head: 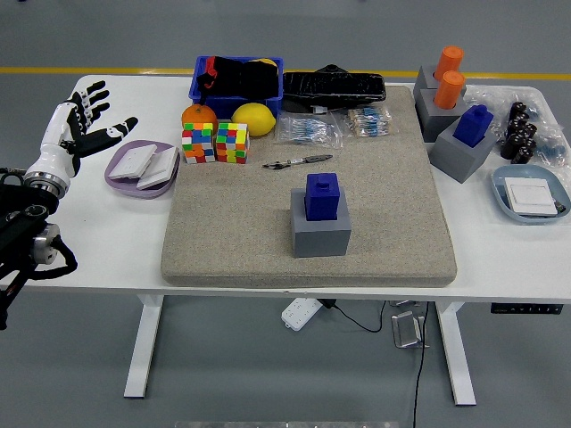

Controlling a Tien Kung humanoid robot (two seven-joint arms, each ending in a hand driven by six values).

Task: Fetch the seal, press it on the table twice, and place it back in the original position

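The blue seal [321, 194] stands upright in the socket of its grey holder block [320, 231], on the beige felt mat [393, 241] toward the mat's near edge; this seated position is the reference to which it must be returned, and the bare mat around the block is the likely pressing surface. The left hand [82, 125] is raised above the white table [98, 250] near its left edge, fingers spread wide and holding nothing, well apart from the seal, so fetching has not begun. The right hand is not in view. At the far right corner, two orange seals [450, 76] each occupy a grey holder and a second blue seal [472, 125] another. A lilac dish [119, 174] near the left edge holds white cards; a blue-grey dish [500, 192] at the right edge holds another. The blue bin [198, 87] at the far edge contains dark items, not identifiable.
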